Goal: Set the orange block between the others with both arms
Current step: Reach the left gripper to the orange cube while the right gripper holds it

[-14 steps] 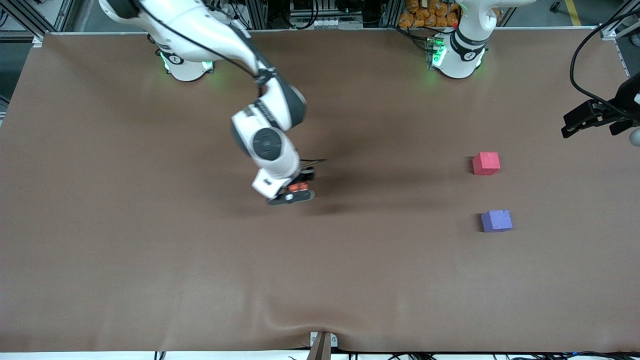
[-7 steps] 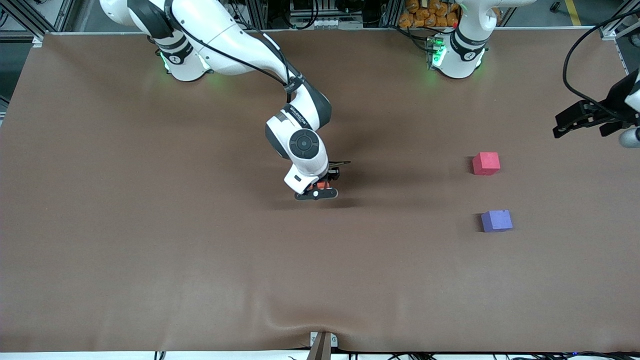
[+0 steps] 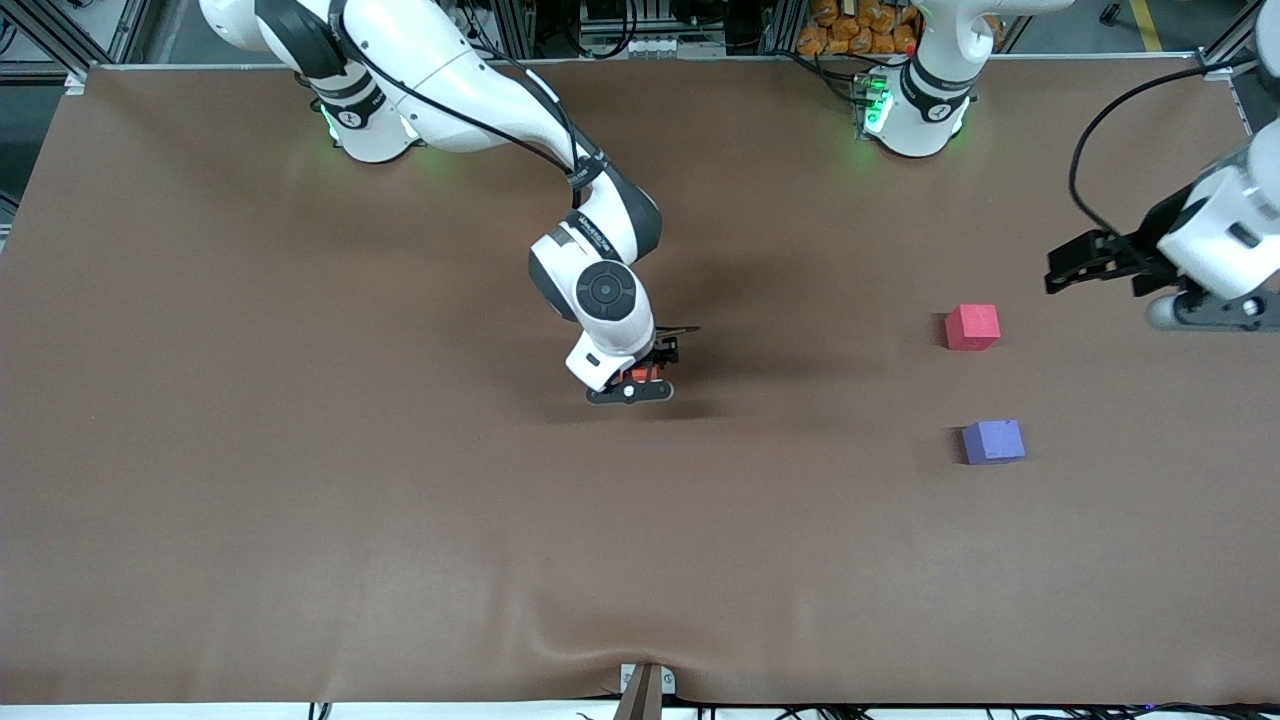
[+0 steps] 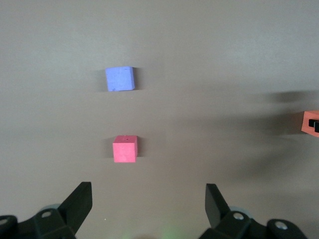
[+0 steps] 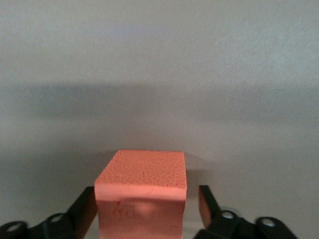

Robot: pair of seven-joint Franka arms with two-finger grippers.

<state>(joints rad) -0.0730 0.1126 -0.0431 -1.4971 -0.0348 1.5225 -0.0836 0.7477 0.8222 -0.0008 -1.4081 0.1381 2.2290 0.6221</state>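
So the orange block sits low near the middle of the table, well apart from the red block and the purple block, which are both down toward the left arm's end. The purple one is nearer the front camera than the red one, with a bare gap between them, and that gap looks like where the orange one is meant to go.

The right gripper is right down at the orange block. In the right wrist view the fingers stand on either side of the block with a sliver of daylight on each side, so they look spread rather than squeezing it. The orange block seems to rest on the table, though I can't swear it's fully let go. My guess is this is a handover spot: the red block is a long reach for the right arm, so it parks the orange one mid-table for the other arm.

The left gripper hangs high above the table at its own arm's end, well away from the red block, fingers wide open with nothing between them. Its wrist view shows the red and purple blocks, plus the orange one at the frame edge.

Next up, I'd say, is the left arm going across to the orange block.
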